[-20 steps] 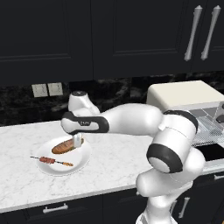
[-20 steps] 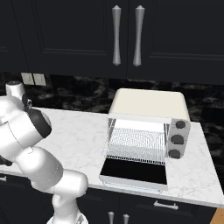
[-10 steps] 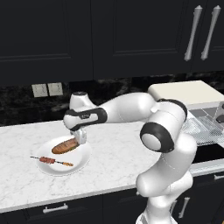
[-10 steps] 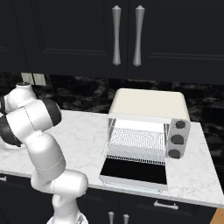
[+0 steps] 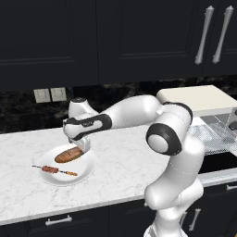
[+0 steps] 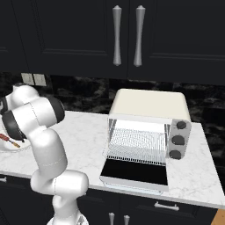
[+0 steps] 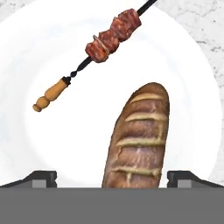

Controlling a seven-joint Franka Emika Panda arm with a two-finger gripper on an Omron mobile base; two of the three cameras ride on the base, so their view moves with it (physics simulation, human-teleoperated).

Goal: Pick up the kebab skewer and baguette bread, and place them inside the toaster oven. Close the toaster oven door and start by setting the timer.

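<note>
Hand view puts our end effector (image 7: 112, 178) spread wide astride the baguette bread (image 7: 139, 138), ready to grip it. We see the kebab skewer (image 7: 95, 47) alongside on the plate (image 7: 192, 87); the toaster oven (image 6: 148, 127) stands open for loading.

The plate (image 7: 30, 52) looks smooth, glossy white; the baguette bread (image 7: 138, 140) has a rough, scored crust — matt. The bench (image 5: 120, 171) is polished white marble, the toaster oven (image 6: 149, 105) smooth matt cream.

- Even, soft rendered light; the cabinets (image 5: 51, 37) stay dark
- Faint shadow under the baguette bread (image 7: 140, 140) on the bright white plate (image 7: 52, 144)
- Sharp focus, no glare or edge distortion
</note>
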